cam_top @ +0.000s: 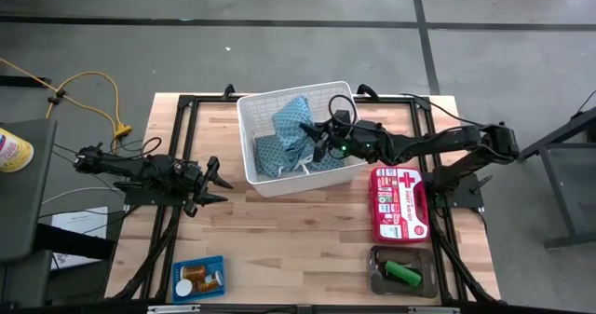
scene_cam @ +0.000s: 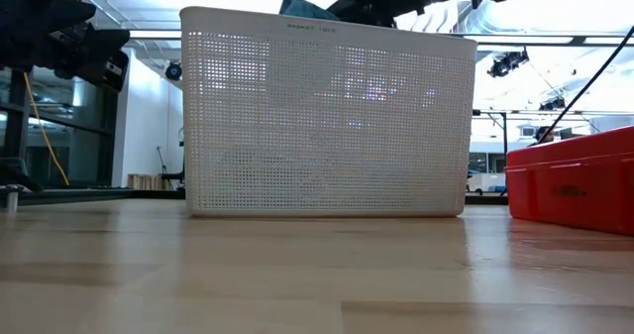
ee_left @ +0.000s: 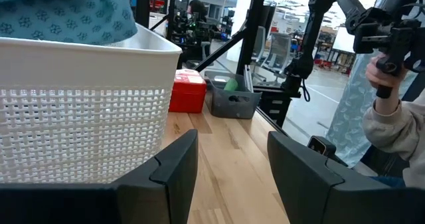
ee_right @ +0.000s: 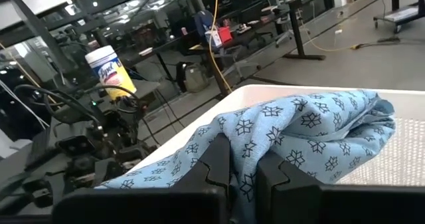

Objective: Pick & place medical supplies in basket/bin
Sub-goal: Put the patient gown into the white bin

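- Wooden tabletop [cam_top: 279, 221]; white lattice basket [cam_top: 250, 137] at its far middle.
- Right gripper [cam_top: 321, 139] over basket, pinching teal patterned cloth [ee_right: 292, 134].
- Lower inside the walls, then let go.
- Left gripper [cam_top: 216, 185] parked beside basket, fingers spread, empty.

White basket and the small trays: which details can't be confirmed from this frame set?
- White basket floor: covered by the teal cloths in the high view; lattice walls block it in the low view.
- Blue tray items: amber pill bottles with white caps, too small to read any label in the high view.
- Grey tray: the dark piece beside the green one is too small to name.
- Right gripper: fingers closed on a cloth fold; how deep the grip goes is hidden.
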Action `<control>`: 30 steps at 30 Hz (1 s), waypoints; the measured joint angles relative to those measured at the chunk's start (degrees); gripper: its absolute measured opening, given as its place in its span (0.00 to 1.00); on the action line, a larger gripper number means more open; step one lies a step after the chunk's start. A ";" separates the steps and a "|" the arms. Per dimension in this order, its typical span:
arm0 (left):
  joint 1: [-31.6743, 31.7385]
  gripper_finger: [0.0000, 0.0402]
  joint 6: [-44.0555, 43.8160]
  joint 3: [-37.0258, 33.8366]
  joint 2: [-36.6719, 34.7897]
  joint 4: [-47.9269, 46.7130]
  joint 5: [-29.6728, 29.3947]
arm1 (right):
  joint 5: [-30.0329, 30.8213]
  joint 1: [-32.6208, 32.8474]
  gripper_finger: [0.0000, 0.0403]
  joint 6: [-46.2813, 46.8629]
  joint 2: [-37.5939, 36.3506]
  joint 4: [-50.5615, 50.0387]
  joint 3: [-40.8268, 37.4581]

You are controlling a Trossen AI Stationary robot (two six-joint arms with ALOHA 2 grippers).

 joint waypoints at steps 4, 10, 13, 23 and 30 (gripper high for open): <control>0.01 0.44 0.02 0.00 0.01 0.01 -0.02 | -0.01 0.00 0.03 -0.39 0.00 -2.07 1.71; 0.01 0.44 0.00 0.00 0.00 0.01 0.00 | 0.03 -0.11 0.03 -0.26 4.00 -11.73 9.12; 0.02 0.44 0.00 0.00 0.01 0.00 -0.02 | -0.27 -0.45 0.03 2.06 7.09 -16.72 12.84; 0.02 0.44 0.00 0.00 0.00 0.03 0.00 | -3.43 -3.84 0.03 14.30 11.08 -30.22 15.65; 0.02 0.44 0.00 0.00 0.00 0.04 -0.01 | -4.52 -4.57 0.03 17.35 11.08 -36.83 15.65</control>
